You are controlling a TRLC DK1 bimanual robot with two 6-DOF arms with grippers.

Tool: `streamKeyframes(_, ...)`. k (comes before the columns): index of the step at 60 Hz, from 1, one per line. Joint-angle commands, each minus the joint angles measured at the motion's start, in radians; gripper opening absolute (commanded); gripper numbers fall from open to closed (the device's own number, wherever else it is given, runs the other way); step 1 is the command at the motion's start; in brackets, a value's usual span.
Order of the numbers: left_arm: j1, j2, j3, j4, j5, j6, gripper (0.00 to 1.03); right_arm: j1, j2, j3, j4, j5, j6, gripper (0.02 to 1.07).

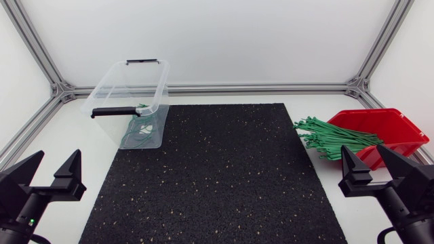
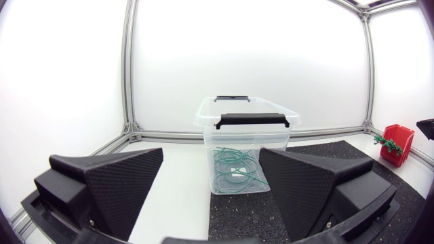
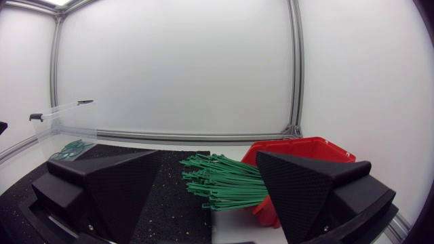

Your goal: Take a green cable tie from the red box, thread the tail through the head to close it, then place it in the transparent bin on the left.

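Your right gripper [image 1: 363, 150] stands wide open, empty, w/ green cable ties [image 3: 224, 179] spilling from red box [image 3: 305, 149] just ahead. Ties prob. light, springy, slick: pinch one mid-tail. Left gripper [image 1: 59, 156] agape, empty; transparent bin [image 2: 247, 146] ahead of it.

Head cam is looking down from above, taking in the whole black mat [image 1: 217, 176]. Left wrist cam is sitting low behind the left gripper [image 2: 211, 154], facing across the table [image 2: 182, 184]: transparent bin [image 2: 247, 146] close ahead of the fingers, red box [image 2: 397, 141] far off to the side. Right wrist cam is looking past the right gripper [image 3: 208, 154]: box close ahead, bin far off. All three are sharing mat, bin, box.
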Motion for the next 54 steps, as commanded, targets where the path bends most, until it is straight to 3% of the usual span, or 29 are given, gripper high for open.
streamKeyframes(1, -0.004, -0.004, -0.041, -0.009, -0.009, -0.013, 0.99, 0.005, -0.011, -0.017, -0.01, 0.003, 0.019, 1.03)
streamKeyframes(54, -0.005, -0.004, -0.041, -0.009, -0.009, -0.013, 0.99, -0.004, -0.013, -0.009, 0.044, -0.003, 0.011, 1.03)
